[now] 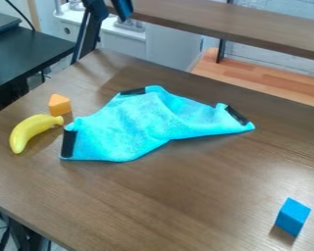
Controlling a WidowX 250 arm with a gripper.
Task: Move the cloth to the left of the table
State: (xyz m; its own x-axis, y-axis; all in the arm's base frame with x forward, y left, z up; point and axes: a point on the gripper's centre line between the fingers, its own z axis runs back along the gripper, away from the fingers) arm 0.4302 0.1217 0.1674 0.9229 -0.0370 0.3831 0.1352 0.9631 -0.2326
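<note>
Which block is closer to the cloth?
The orange block, beside the banana; the blue block sits far from the cloth, in the view's lower right.

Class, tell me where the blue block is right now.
In the camera view, the blue block stands at the lower right of the table, apart from everything else; the cloth is its nearest neighbour.

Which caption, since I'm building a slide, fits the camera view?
Rumpled turquoise cloth on a wood-grain table, beside a toy banana and orange block, blue block apart.
</note>
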